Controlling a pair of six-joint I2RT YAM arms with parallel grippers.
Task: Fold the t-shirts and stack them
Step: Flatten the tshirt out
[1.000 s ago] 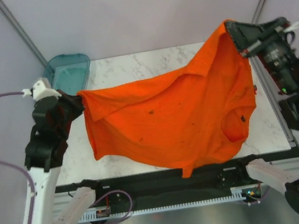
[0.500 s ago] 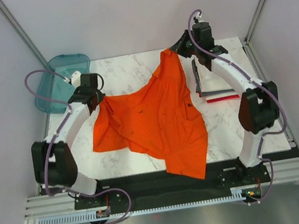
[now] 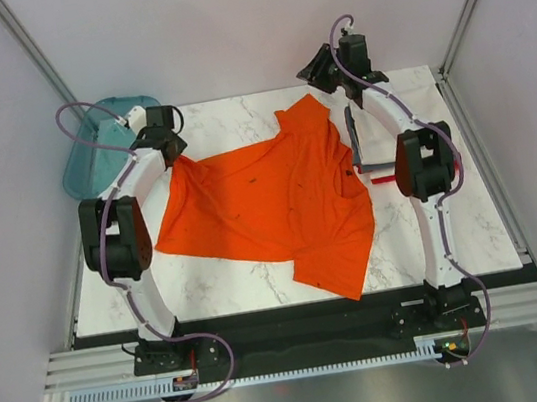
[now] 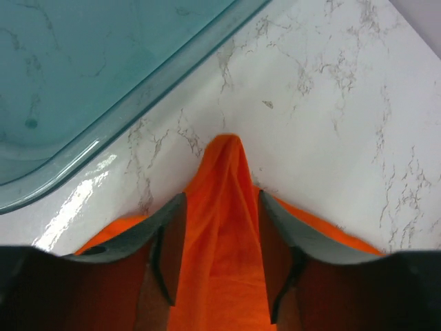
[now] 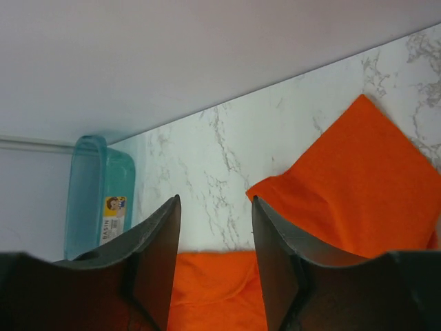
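Note:
The bright orange t-shirt [image 3: 269,201] lies spread and creased across the marble table [image 3: 454,224], its hem hanging near the front edge. My left gripper [image 3: 167,145] is at the shirt's far left corner. In the left wrist view its jaws [image 4: 220,195] stand apart, with a ridge of orange cloth [image 4: 224,227] lying between them. My right gripper [image 3: 315,71] hovers open above the shirt's far peak. Bare marble shows between its fingers [image 5: 216,200], with orange cloth [image 5: 358,186] below and to the right. A folded stack with a grey t-shirt [image 3: 355,143] and a red one [image 3: 384,180] lies partly under the right arm.
A teal translucent tray [image 3: 91,162] sits at the table's far left corner, close to my left gripper; it also shows in the wrist views [image 4: 83,69] [image 5: 96,193]. Metal frame posts and pale walls stand behind the table.
Both arms carried the raised shirt down and towards the far side of the table. Both grippers opened, and the shirt now lies flat on the marble.

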